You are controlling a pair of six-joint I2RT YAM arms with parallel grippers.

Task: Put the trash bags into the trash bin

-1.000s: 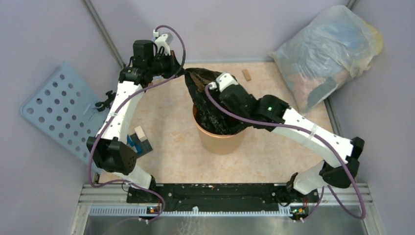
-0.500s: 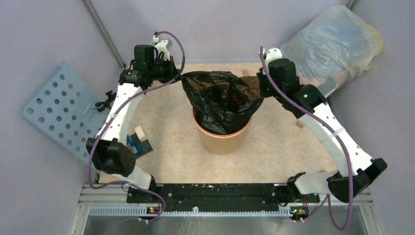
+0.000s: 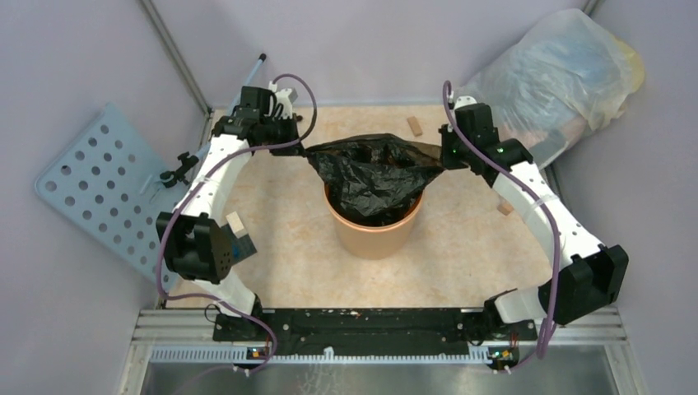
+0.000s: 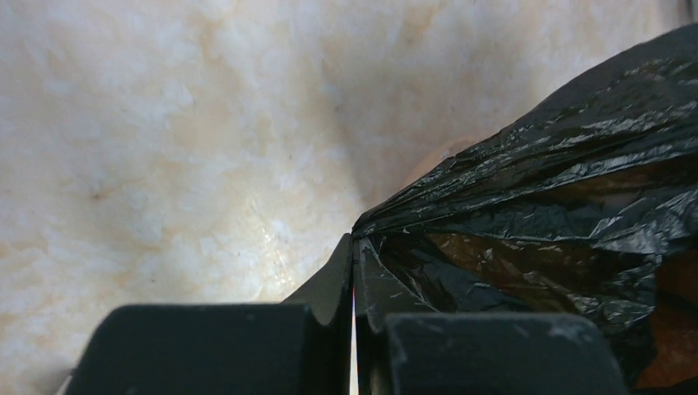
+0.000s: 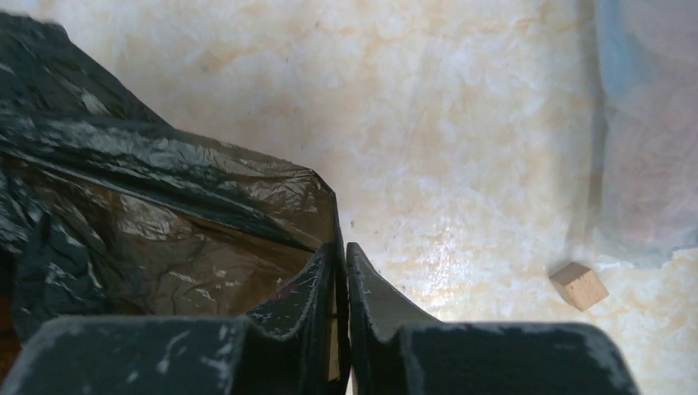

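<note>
Hanging into the bin [image 3: 372, 237], the bag [image 3: 370, 169] is pinched at opposite edges by the left tool [image 3: 304, 149] and right tool [image 3: 442, 154].

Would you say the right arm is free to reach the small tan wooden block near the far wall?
Probably not yet: the jaws of the right arm are shut on the glossy black plastic bag stretched over the round orange plastic bucket. The wooden block lies close by, nothing between.
</note>
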